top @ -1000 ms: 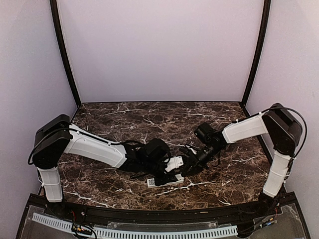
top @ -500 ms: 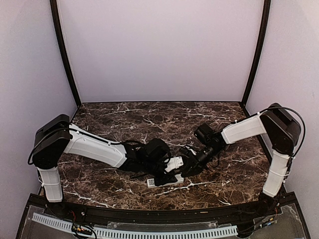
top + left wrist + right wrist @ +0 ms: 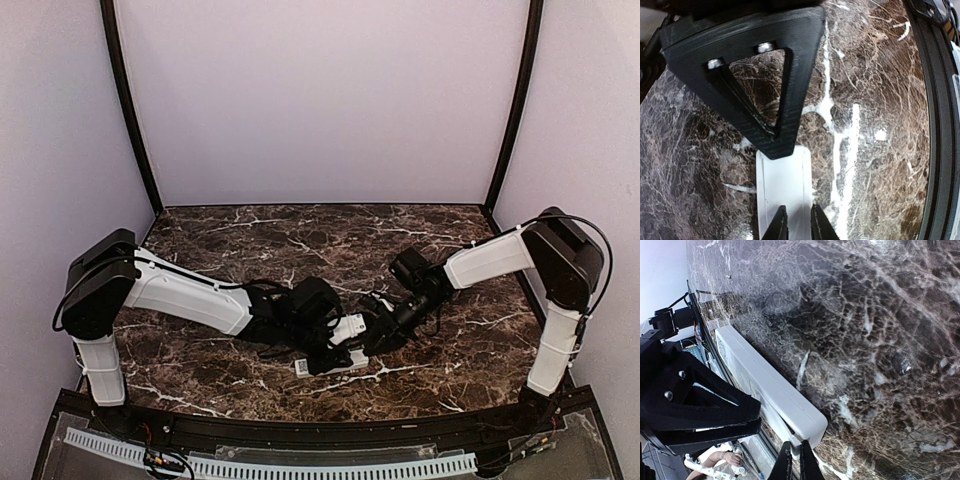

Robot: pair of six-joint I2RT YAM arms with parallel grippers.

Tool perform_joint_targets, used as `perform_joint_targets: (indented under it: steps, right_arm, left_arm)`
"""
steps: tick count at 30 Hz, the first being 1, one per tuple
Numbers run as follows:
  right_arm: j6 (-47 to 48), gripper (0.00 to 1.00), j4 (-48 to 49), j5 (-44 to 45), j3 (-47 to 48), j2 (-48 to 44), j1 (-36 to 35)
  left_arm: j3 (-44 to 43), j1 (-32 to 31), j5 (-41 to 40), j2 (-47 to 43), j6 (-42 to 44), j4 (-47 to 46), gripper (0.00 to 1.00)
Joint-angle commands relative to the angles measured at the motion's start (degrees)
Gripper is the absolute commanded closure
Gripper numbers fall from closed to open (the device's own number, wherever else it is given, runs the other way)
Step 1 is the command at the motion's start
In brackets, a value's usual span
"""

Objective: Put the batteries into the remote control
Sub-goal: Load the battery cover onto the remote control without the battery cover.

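Note:
The remote control is a slim white bar near the table's front middle, under both grippers. In the left wrist view its plain white side faces up. My left gripper sits over it, its tips a narrow gap apart with nothing between them. My right gripper is at the remote's rounded end. In its own view the right gripper is shut on a small white lip at that end. No batteries show clearly; a small dark glinting spot lies on the marble beyond the remote.
The table is dark marble with pale walls close on three sides. A black rail runs along the front edge, close to the remote, and also shows in the left wrist view. Both forearms crowd the front middle.
Both grippers and the remote have hardly moved. The grips look the same.

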State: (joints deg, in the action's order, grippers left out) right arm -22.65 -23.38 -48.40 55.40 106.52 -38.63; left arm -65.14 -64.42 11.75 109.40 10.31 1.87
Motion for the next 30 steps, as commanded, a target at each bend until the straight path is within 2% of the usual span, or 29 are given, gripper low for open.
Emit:
perform_joint_targets:
  steps: [1, 5, 10, 21, 30]
  right_arm:
    - [1.3, 0.96, 1.3, 6.2, 0.0, 3.0, -1.4]
    - [1.5, 0.96, 0.7, 6.7, 0.3, 3.1, -1.4]
    - [1.5, 0.96, 0.6, 6.7, 0.6, 3.0, -1.4]
    - [1.9, 0.95, -1.2, 7.2, 1.5, 1.7, -1.5]
    - [1.8, 0.9, -3.9, 8.2, 3.5, -0.1, -1.5]
  left_arm:
    - [1.8, -0.2, 1.8, -2.8, -1.8, 0.0, 0.91]
    - [1.9, -0.2, 0.8, -2.3, -2.4, -1.4, 1.0]
    - [1.9, -0.3, 0.9, -1.7, -2.1, -3.0, 1.0]
    - [3.0, -0.3, -1.3, 1.5, -0.2, 2.5, 1.0]
    - [4.0, -0.3, -0.5, 3.2, 0.6, 6.4, 1.0]
